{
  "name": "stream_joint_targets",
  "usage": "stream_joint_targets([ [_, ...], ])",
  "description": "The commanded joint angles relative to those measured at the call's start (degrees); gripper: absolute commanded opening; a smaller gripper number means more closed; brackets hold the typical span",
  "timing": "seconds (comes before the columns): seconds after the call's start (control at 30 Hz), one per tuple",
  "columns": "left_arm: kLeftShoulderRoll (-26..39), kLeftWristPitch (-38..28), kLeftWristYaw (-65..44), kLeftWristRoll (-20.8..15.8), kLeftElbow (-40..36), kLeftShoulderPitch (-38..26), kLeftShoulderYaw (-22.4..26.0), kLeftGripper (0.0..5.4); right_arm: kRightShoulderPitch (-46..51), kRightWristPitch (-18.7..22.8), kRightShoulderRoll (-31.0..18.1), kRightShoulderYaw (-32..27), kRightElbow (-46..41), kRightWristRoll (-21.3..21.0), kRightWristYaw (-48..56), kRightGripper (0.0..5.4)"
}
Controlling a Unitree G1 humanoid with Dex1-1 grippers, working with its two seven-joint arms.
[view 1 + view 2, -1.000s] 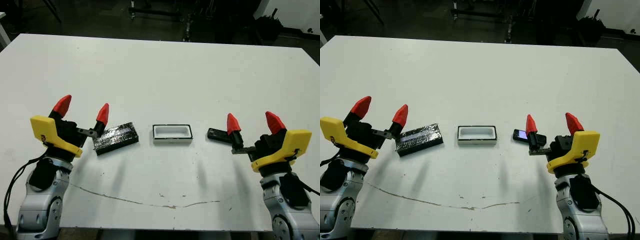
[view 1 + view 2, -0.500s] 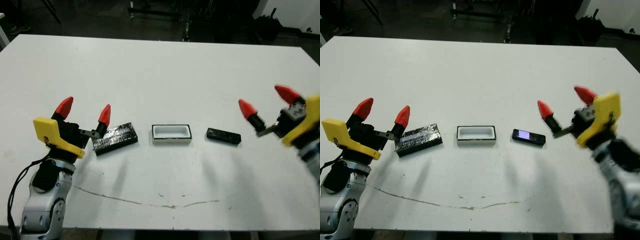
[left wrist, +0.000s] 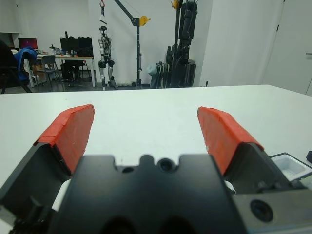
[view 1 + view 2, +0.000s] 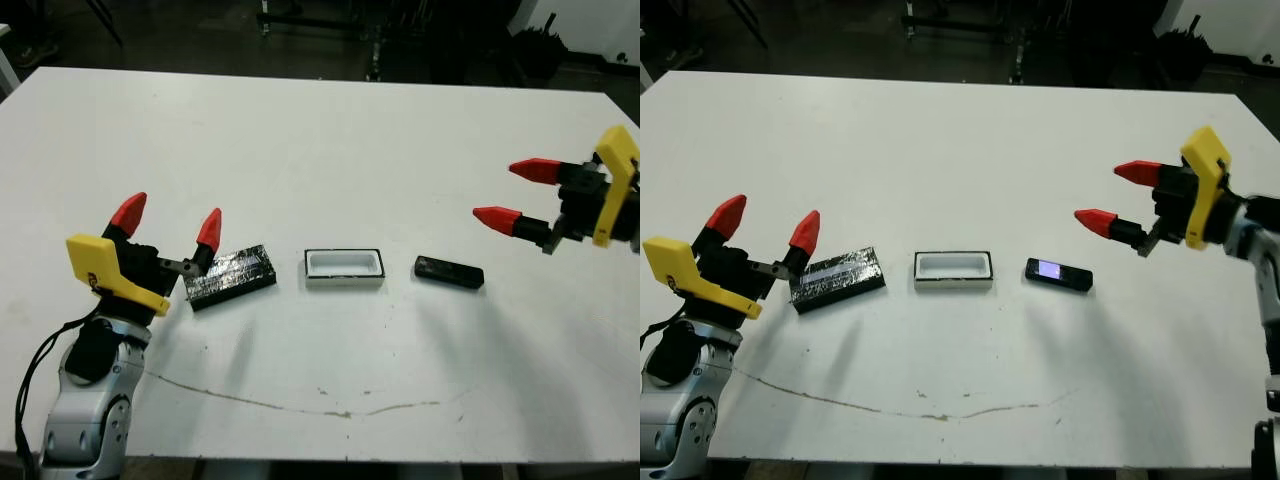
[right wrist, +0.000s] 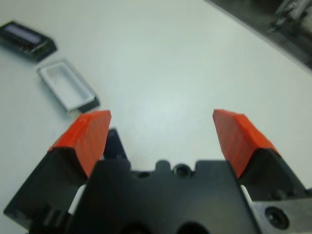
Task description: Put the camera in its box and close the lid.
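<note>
The camera [image 4: 449,271], a small black bar, lies flat on the white table just right of the box [image 4: 344,267]. That box is a shallow tray, white inside, and nothing lies in it. Left of it rests the lid [image 4: 231,275], a glossy wrinkled black slab. My left gripper [image 4: 168,220] is open, its inner fingertip at the lid's left end. Raised to the right of the camera, my right gripper [image 4: 512,192] is open and points left, holding nothing. The right wrist view shows the camera [image 5: 27,36] and the box [image 5: 68,89] beyond the fingers [image 5: 85,134].
A thin crack line [image 4: 300,405] runs across the table near its front edge. The table's far edge [image 4: 320,80] meets a dark floor with stands. In the left wrist view a corner of the box [image 3: 292,168] shows past one finger.
My right arm has swung right from beside the camera, turning so its fingers point left. The left gripper, lid, box and camera have stayed put.
</note>
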Motion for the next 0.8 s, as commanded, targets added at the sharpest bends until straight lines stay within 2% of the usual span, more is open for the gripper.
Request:
stream_joint_targets([
  [0.03,0.7,0.9,-0.3,-0.3,0.2,-0.1,0.2,5.38,-4.7,-4.8,1.0,3.4,8.3,-4.6,2.8,5.40],
  [0.2,0.6,1.0,-0.2,-0.2,0.0,-0.2,0.2,5.38,-9.6,-8.8,3.1,6.9,17.8,-9.3,6.9,5.40],
  [0.37,0.9,1.3,-0.3,0.0,0.0,-0.1,0.2,5.38,-11.4,-14.0,4.5,8.6,21.8,-13.1,7.4,5.40],
  [0.5,1.0,0.8,-0.5,0.3,0.2,0.0,0.2,5.38,-12.2,-14.1,5.6,9.2,24.3,-15.4,6.6,5.40],
  [0.6,1.1,0.5,-0.8,0.4,0.3,0.1,0.2,5.38,-12.4,-15.7,6.4,9.5,25.7,-16.8,6.1,5.40],
  [0.8,1.0,1.3,-0.8,-0.1,0.0,0.3,0.3,5.38,-12.0,-16.7,7.4,10.4,25.2,-19.0,6.6,5.40],
])
